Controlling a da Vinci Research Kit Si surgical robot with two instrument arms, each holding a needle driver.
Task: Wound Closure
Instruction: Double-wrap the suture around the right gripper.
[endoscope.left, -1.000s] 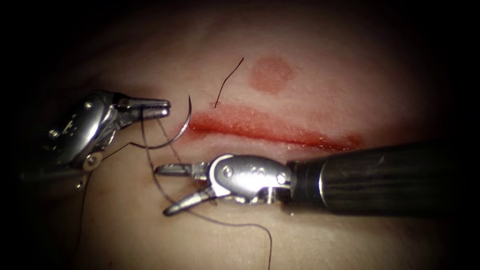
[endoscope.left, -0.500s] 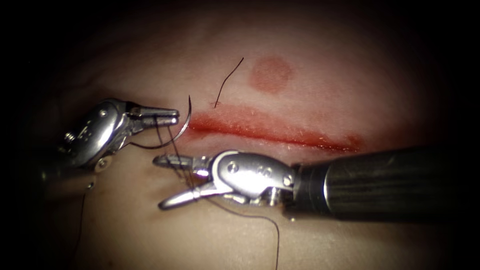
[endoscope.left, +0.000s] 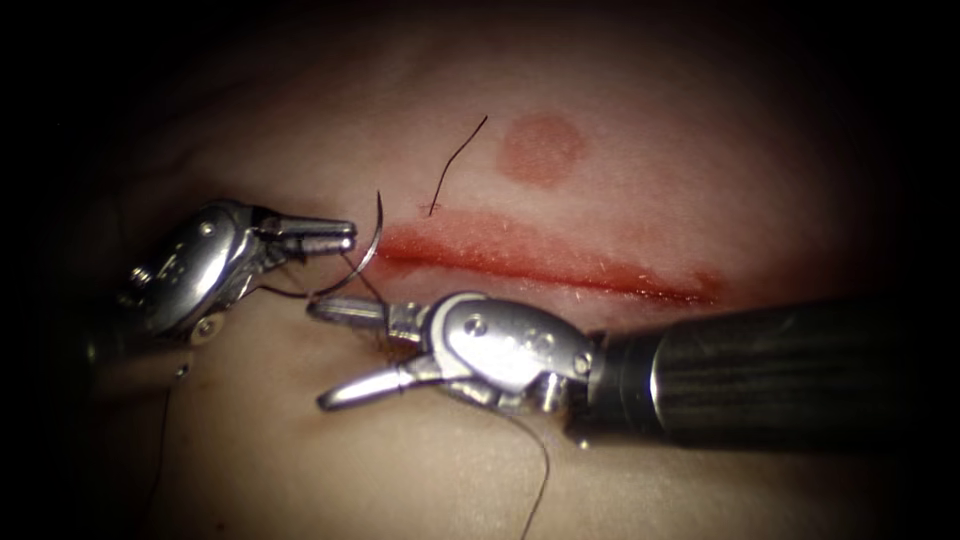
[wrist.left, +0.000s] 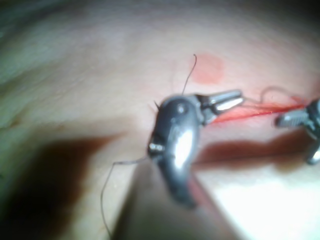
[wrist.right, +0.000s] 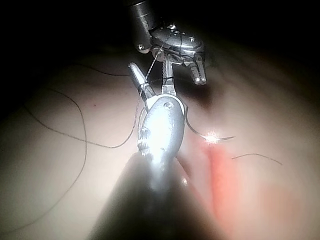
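**Needle lying free at the cut's left end**

Endoscope: the left tool (endoscope.left: 345, 236), jaws closed, is gripping the thread (endoscope.left: 541, 480); the right tool (endoscope.left: 325, 355) is gaping empty. The needle (endoscope.left: 366, 250) is curving between them, outside the tissue (endoscope.left: 700, 150).

Left wrist: the left tool (wrist.left: 235, 100) is pointing toward the cut (wrist.left: 260, 111).

Right wrist: thread (wrist.right: 75, 137) is trailing across the tissue.

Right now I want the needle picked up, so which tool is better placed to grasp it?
Probably the right tool: its jaws stand open and empty, the upper one beside the lower curve of the needle at the left end of the cut. The left tool looks shut on thread.
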